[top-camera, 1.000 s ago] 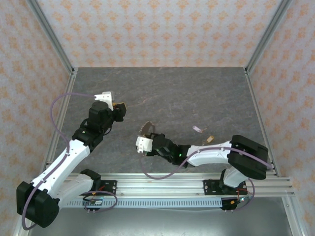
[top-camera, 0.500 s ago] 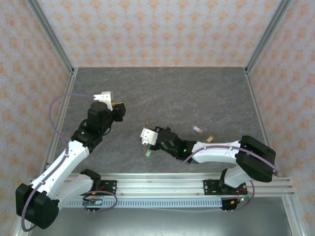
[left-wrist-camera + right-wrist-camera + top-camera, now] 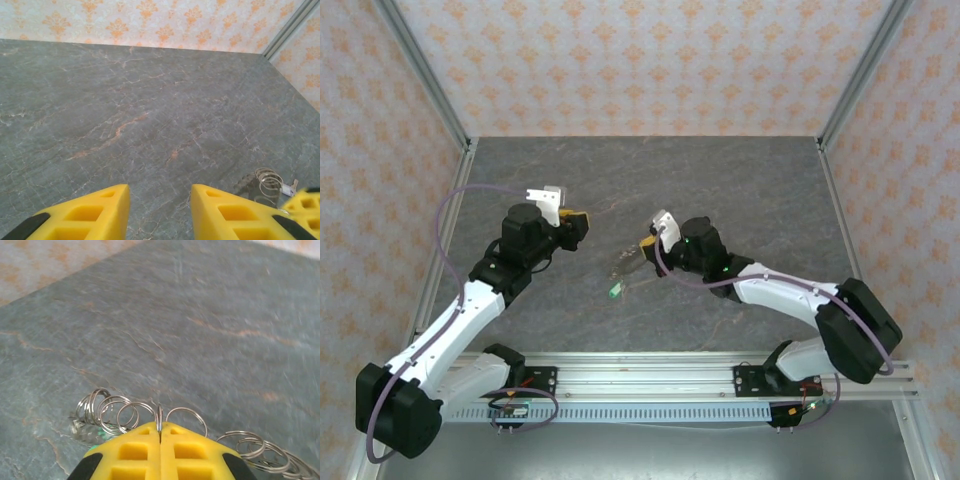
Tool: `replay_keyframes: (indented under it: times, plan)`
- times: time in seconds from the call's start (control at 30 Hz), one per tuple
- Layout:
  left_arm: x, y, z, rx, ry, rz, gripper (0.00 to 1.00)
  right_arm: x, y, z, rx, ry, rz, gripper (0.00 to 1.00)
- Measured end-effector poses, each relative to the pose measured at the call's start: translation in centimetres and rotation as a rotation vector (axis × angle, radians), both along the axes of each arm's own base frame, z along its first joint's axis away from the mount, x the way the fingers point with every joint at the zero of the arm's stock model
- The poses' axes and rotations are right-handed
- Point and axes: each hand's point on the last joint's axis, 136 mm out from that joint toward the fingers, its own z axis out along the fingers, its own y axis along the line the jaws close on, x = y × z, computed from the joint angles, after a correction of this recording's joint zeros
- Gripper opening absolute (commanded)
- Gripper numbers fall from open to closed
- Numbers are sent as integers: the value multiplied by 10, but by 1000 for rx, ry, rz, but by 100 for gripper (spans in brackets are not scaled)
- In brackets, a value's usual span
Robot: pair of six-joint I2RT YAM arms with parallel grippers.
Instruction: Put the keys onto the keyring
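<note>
**Top external view.** The left tool (image 3: 576, 225) hangs over the left half of the grey table (image 3: 740, 190), its yellow fingers a moderate gap apart and nothing between them. The right tool (image 3: 648, 241) is near the table's centre, pinched partway along the keyring (image 3: 628, 262). The chain trails down and left from it towards the green tag (image 3: 613, 291), which hangs above the table surface.

**Left wrist view.** The left tool (image 3: 160, 212) is partly open and empty above bare table (image 3: 125, 100). At lower right are the coiled wire loops of the keyring (image 3: 267, 181). Just beside them is a blurred yellow finger (image 3: 304, 199) of the right tool.

**Right wrist view.** The right tool (image 3: 160, 437) has its fingers pressed together on a single wire loop of the keyring (image 3: 120, 412). The remaining loops hang left and right above the table (image 3: 200, 315). A trace of the green tag (image 3: 102, 432) shows beneath the left loops.
</note>
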Motion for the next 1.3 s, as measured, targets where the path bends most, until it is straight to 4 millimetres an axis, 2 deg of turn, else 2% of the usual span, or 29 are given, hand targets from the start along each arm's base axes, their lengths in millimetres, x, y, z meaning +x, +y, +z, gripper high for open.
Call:
replay_keyframes:
  times: [0.1, 0.27, 0.33, 0.4, 0.47, 0.53, 0.67, 0.77, 1.0, 1.1, 1.17, 1.3]
  plan:
    - [1, -1, 6, 2, -8, -6, 37, -5, -1, -7, 16, 78, 16, 0]
    - [-1, -4, 8, 1, -11, -29, 36, -24, 7, 12, 94, 103, 121, 0]
    - [-1, -5, 7, 3, -12, -36, 36, -14, -1, 11, 108, 128, 95, 0]
    - [-1, -6, 7, 4, -10, -39, 36, 2, -17, -1, 78, 149, 19, 0]
    - [-1, -6, 6, 5, -7, -40, 36, 7, -25, -13, 25, 167, -16, 0]
    - [-1, -6, 6, 6, -4, -40, 36, -2, -20, -15, 6, 164, 31, 0]
    - [-4, -10, 6, 9, -9, -75, 37, -31, -5, 4, 39, 39, 201, 0]
    - [-9, -21, 7, 5, -15, -149, 37, -43, -8, 6, 12, -53, 273, 0]
    - [-19, -49, -9, -16, 35, -338, 38, -49, -9, 10, -39, -169, 350, 0]
    - [-24, -58, -13, -20, 46, -400, 35, -51, -9, 11, -43, -181, 369, 0]
    - [-28, -63, -12, -16, 36, -442, 29, -54, -9, 9, -42, -174, 386, 0]
    - [-39, -79, -11, 3, -3, -532, 24, -58, -9, 10, -19, -159, 417, 0]
